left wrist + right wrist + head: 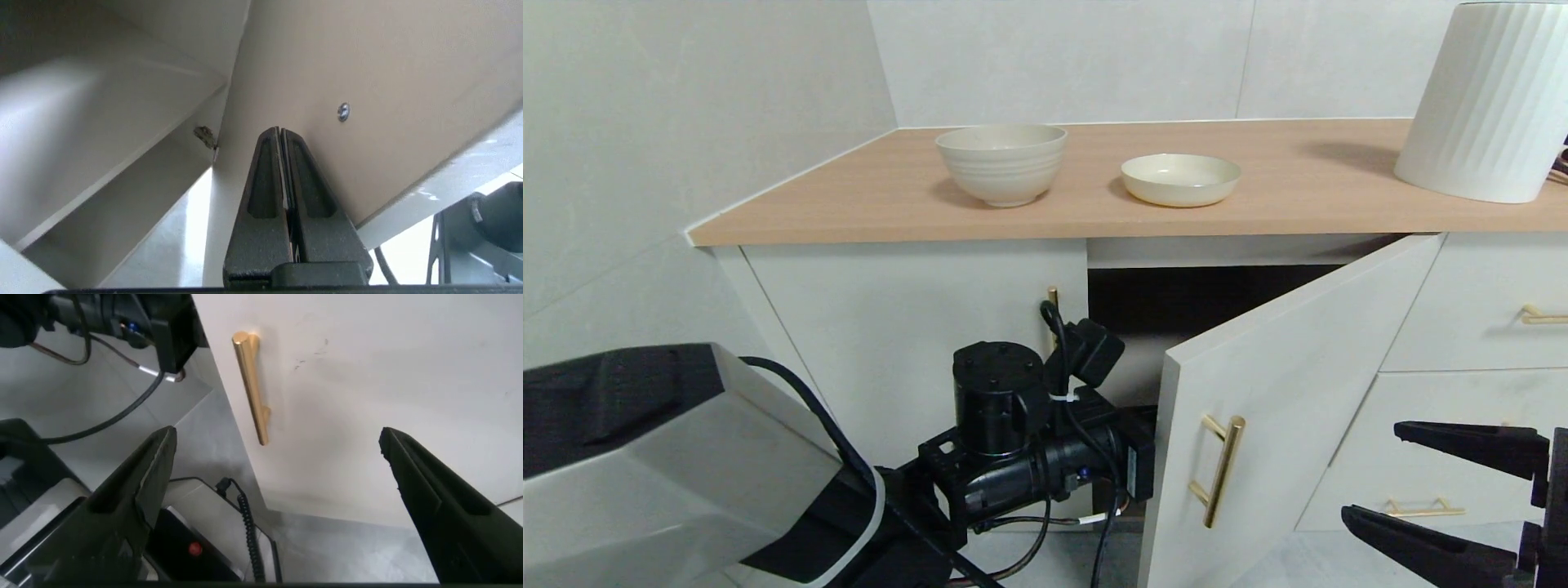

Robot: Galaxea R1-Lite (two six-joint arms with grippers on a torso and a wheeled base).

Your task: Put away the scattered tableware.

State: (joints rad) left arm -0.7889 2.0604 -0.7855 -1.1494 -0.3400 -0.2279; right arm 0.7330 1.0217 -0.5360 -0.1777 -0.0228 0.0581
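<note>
bowl (1001, 163) and shallow dish (1180, 179) up on the counter (849, 204)
head view: both sit well above the right pincer (1376, 472), which is spread wide open. left wrist view: the left pincer (282, 196) is squeezed shut, empty, by the cupboard door (392, 73). right wrist view: a gold handle (249, 384) is near.

Left pincer (280, 139) pressed closed; right pincer (278, 441) spread wide.

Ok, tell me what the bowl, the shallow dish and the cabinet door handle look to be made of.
Bowl: cream, ribbed outside, soft gloss; likely glazed ceramic, though melamine cannot be ruled out.
Shallow dish: same cream gloss, smooth rim; probably the same material.
Door handle: gold-coloured bar with bright highlights; looks like brass-finished metal.
</note>
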